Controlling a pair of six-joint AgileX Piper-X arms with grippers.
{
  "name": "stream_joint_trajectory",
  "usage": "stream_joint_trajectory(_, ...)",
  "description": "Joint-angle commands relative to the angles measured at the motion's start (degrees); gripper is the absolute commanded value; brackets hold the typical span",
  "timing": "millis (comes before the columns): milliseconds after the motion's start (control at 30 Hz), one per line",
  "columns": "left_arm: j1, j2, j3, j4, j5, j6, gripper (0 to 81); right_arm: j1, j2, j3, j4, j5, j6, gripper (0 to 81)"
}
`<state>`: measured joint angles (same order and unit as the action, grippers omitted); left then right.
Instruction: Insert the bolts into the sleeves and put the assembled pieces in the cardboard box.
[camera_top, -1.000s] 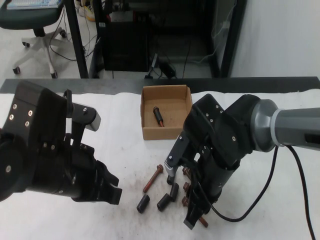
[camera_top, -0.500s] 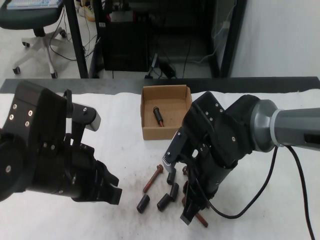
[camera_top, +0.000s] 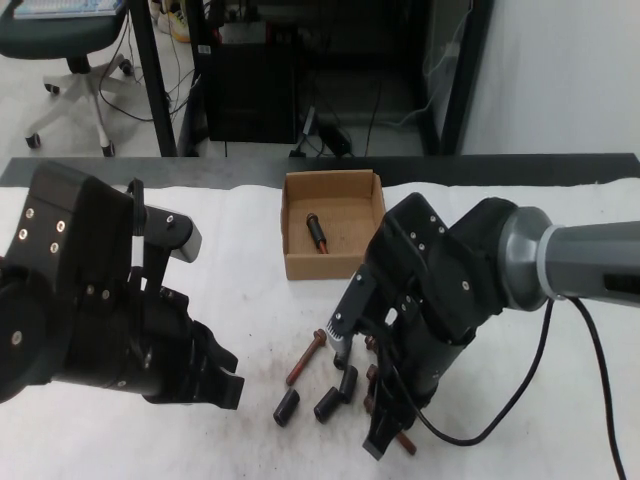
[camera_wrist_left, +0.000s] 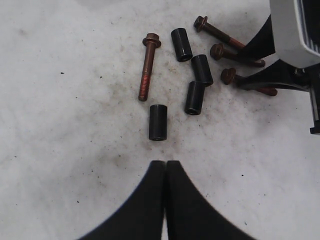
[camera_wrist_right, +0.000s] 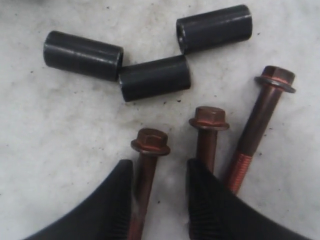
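Right wrist view: the right gripper (camera_wrist_right: 159, 167) stands low over the white cloth (camera_wrist_right: 45, 150) with its two fingers parted on either side of a rusty bolt (camera_wrist_right: 144, 175), not yet closed on it. A gap shows between the shank and one finger, while the other finger lies against it or just beside it. The bolt lies flat, its head pointing away from the wrist and its long axis running straight back between the fingers, so the jaws stand across the shank, as a squeeze would need. A second bolt (camera_wrist_right: 207, 131) lies just beside it, its shank passing behind one finger; by the look of it, the grip could catch or nudge it. A third bolt (camera_wrist_right: 260, 115) lies tilted a little farther out. Beyond the bolt heads lie three black sleeves (camera_wrist_right: 155, 77), two of them touching at their ends.

Left wrist view: the left gripper (camera_wrist_left: 165, 164) hangs with its fingers pressed together and nothing between them. A lone sleeve (camera_wrist_left: 159, 122) lies directly ahead of the tips, and a fourth bolt (camera_wrist_left: 147, 67) lies apart beyond it.

High view: the cardboard box (camera_top: 300, 266) sits farther back on the cloth, between the arms, with one assembled piece (camera_top: 317, 232) already in it. The right arm is plainly the nearer to the bolts.
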<state>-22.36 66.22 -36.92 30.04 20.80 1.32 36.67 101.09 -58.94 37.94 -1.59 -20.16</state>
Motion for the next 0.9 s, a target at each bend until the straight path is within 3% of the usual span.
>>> stream_joint_trajectory(0,-0.3,-0.1,-0.2,0.2,0.3,-0.1,0.3,0.0,1.0,0.2,0.5,-1.0,0.7,33.5)
stream_joint_trajectory(467,-0.3,-0.1,-0.2,0.2,0.3,-0.1,0.3,0.3,3.2,0.0,-3.9,-0.4,0.9,31.4)
stream_joint_trajectory(567,-0.3,-0.1,-0.2,0.2,0.3,-0.1,0.3,0.3,3.2,0.0,-4.2,-0.4,0.9,23.5)
stream_joint_trajectory(700,-0.3,-0.1,-0.2,0.2,0.3,-0.1,0.3,0.3,3.2,0.0,-3.5,0.0,0.9,0.2)
stream_joint_trajectory(867,-0.3,-0.1,-0.2,0.2,1.1,-0.1,0.3,0.3,2.8,-0.6,0.2,1.6,2.8,0.8)
